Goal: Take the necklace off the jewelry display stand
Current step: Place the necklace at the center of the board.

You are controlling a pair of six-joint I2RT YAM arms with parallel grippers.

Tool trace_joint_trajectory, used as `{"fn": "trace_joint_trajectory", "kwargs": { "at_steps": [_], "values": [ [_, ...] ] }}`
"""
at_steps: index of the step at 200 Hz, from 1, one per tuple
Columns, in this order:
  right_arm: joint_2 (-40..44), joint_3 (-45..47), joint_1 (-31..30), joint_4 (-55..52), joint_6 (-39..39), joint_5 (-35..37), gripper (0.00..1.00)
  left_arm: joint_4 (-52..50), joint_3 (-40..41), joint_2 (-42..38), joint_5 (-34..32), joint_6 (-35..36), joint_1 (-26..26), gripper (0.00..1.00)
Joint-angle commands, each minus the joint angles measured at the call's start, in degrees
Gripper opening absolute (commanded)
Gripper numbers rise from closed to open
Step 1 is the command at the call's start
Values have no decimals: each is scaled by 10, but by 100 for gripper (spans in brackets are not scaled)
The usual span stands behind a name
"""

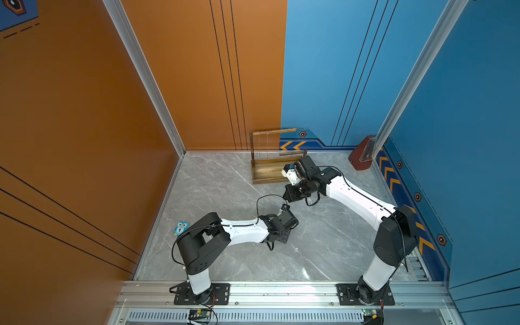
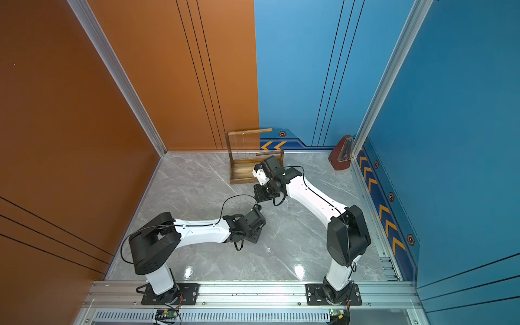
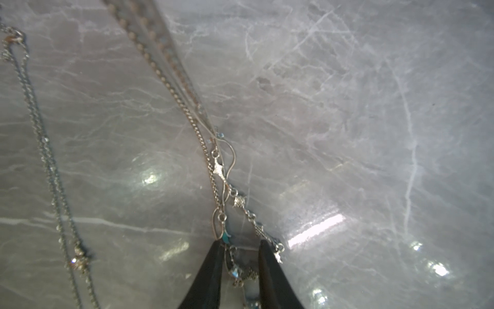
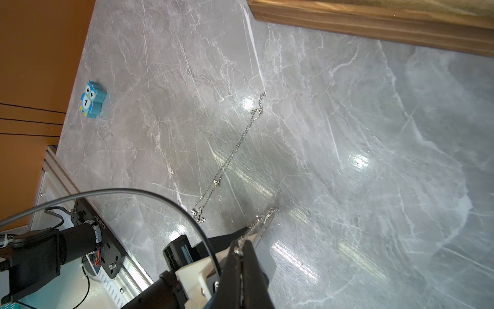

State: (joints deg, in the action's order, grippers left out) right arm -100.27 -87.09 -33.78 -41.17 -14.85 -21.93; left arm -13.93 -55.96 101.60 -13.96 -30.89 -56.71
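The jewelry display stand (image 1: 270,168) (image 2: 247,168) is at the back of the marble table, with thin chains hanging from its long crossbar (image 1: 274,131). In the right wrist view only its base edge (image 4: 374,24) shows. My right gripper (image 4: 242,244) (image 1: 286,197) is shut on a silver necklace (image 4: 263,216), which runs down to my left gripper (image 1: 285,208) just in front of it. In the left wrist view this necklace (image 3: 238,202) has small charms and blue stones. The left gripper (image 3: 242,246) has its jaws a little apart, with charms between the fingertips (image 3: 263,244).
A second thin chain (image 4: 232,152) (image 3: 45,149) lies flat on the table to the left of the grippers. A blue owl block (image 1: 181,228) (image 4: 92,99) stands by the orange left wall. A brown metronome (image 1: 363,153) stands in the back right corner.
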Motion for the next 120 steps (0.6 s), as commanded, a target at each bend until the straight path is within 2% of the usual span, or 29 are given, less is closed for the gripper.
{"fn": "trace_joint_trajectory", "kwargs": {
  "at_steps": [1, 120],
  "values": [
    [-18, -26, 3, -10, -9, -11, 0, -78, 33, 31, 25, -2, -12, 26],
    [-118, -74, 14, -9, -29, 13, 0, -87, 92, -23, 8, -19, -18, 23]
  ]
}}
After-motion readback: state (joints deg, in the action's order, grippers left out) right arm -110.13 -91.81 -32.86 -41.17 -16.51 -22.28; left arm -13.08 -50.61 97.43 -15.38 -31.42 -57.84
